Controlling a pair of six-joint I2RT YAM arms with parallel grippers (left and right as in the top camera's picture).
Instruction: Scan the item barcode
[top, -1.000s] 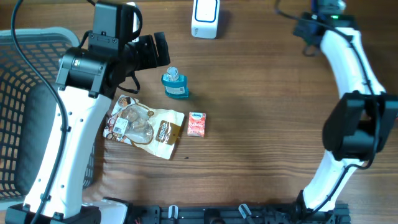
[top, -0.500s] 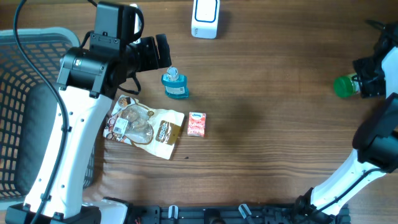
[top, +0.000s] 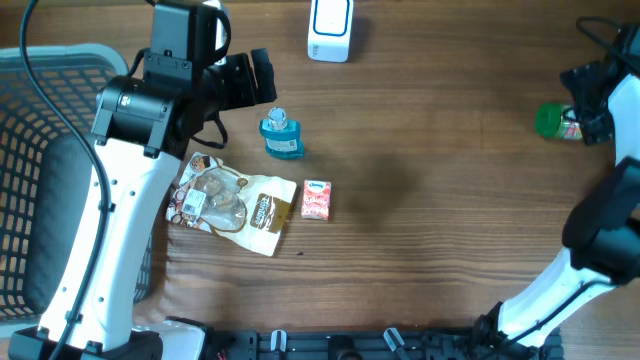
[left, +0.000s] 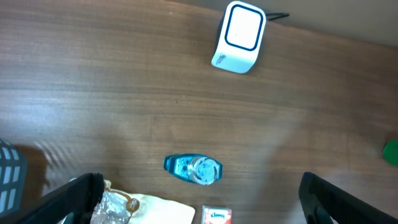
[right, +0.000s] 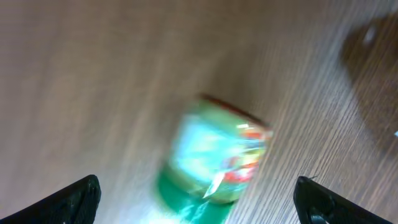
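A green-capped bottle (top: 553, 120) with a colourful label lies on its side near the table's right edge. My right gripper (top: 590, 102) hovers just above it, open. In the right wrist view the bottle (right: 214, 163) is blurred and lies free between the wide-apart fingers (right: 79, 198). The white barcode scanner (top: 330, 24) stands at the back centre, also in the left wrist view (left: 239, 36). My left gripper (top: 262, 84) hangs open and empty above a small blue bottle (left: 193, 170).
A brown snack bag (top: 235, 200) and a pink tissue pack (top: 316, 198) lie left of centre, in front of the blue bottle (top: 282, 136). A grey mesh basket (top: 40, 120) fills the left edge. Bare wood stretches between the tissue pack and the green-capped bottle.
My right arm swung from the back of the table to the right edge, and its jaws opened wide. The green-capped bottle now lies free. The left arm has not moved.
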